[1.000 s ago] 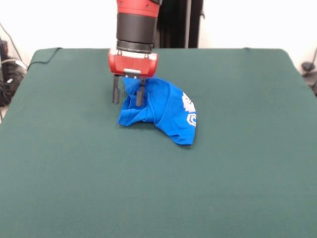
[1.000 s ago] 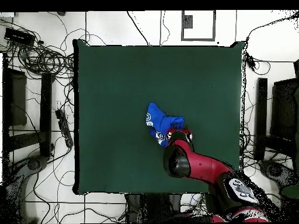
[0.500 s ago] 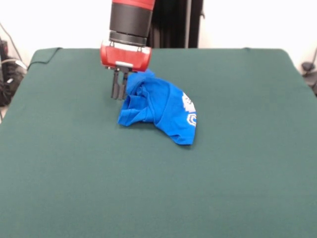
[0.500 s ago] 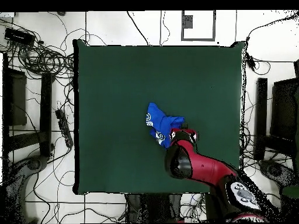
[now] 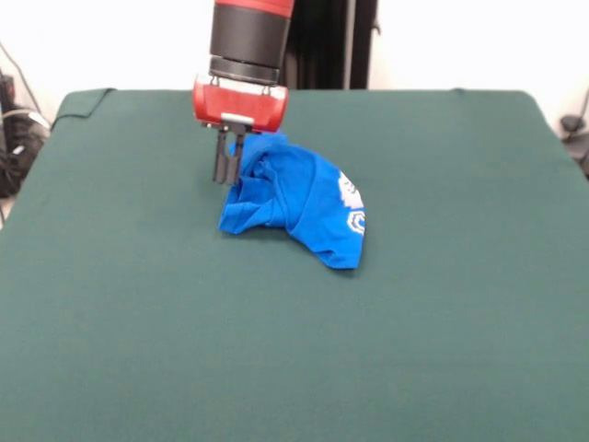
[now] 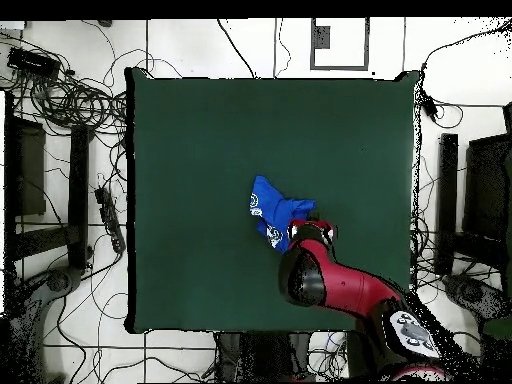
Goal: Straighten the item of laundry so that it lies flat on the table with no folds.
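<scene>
In the overhead view the arm (image 6: 345, 290) hides the laundry's (image 6: 272, 212) near corner.

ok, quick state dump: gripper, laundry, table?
gripper: fingers together, shut on the garment's top-left edge in the front view.
item of laundry: bunched, folded over itself, not flat; white marks show at its right edge.
table: green cloth top lies smooth, the garment near its middle.
</scene>
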### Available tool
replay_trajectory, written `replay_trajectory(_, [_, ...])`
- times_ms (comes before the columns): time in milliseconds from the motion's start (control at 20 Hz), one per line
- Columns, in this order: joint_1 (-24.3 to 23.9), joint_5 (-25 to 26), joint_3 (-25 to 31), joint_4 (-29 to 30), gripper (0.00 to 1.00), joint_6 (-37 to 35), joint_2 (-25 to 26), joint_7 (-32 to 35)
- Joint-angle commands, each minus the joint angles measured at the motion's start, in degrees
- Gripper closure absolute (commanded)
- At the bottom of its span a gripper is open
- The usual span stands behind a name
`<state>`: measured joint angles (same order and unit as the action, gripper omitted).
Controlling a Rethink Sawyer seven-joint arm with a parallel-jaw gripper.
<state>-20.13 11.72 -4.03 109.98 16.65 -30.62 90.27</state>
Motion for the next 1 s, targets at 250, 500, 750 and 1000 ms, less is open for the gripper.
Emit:
replay_trajectory(250, [3.04,-4.65,1.34,3.87,0.00,-5.87,-0.40,12.25])
replay_trajectory(500, [2.08,-4.24,2.41,4.36,0.00,-5.58,-0.48,12.61])
replay_trajectory(750, [1.47,-3.90,2.69,4.58,0.00,-5.01,-0.04,12.67])
replay_trajectory(1000, [2.23,-3.85,1.80,4.43,0.00,-0.96,1.58,13.49])
